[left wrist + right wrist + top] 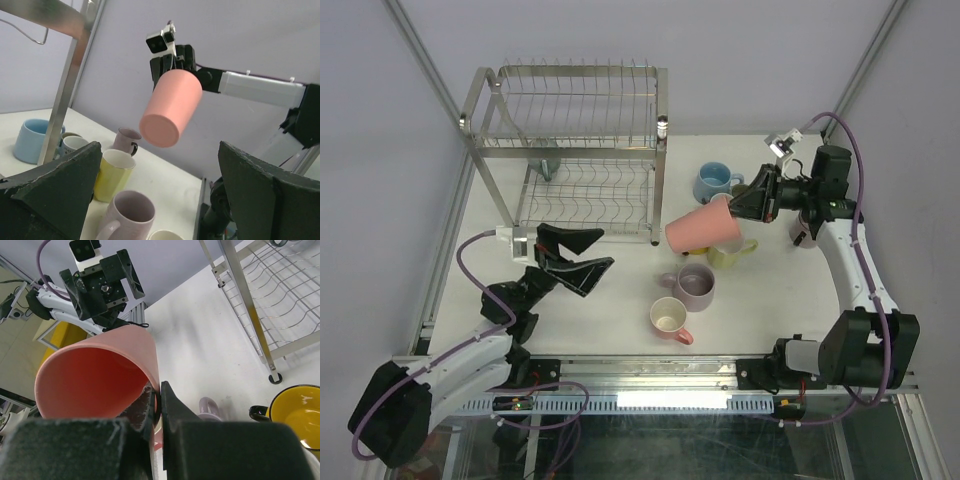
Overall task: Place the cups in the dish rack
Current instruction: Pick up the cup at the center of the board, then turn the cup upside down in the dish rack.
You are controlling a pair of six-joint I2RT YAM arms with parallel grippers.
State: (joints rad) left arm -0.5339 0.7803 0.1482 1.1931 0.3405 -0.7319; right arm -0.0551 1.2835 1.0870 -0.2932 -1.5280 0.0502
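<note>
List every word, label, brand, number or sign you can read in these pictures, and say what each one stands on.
There is none to read. The pink cup held in the right hand is plain, and the dish rack shows no label or brand mark.

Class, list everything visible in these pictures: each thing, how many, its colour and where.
dish rack: one, chrome, back left of the table
salmon cup: one, pink, in the air, tilted, right of the rack
blue mug: one, light blue, on the table beyond the salmon cup
yellow mug: one, yellow, below the salmon cup
lilac mug: one, lilac, mid-table
cream-lined mug: one, pink, nearest the arms
mauve mug: one, mauve, dark handle, beyond the yellow mug
left hand: one, black, open, empty, before the rack
right hand: one, black, shut on the salmon cup's rim
</note>
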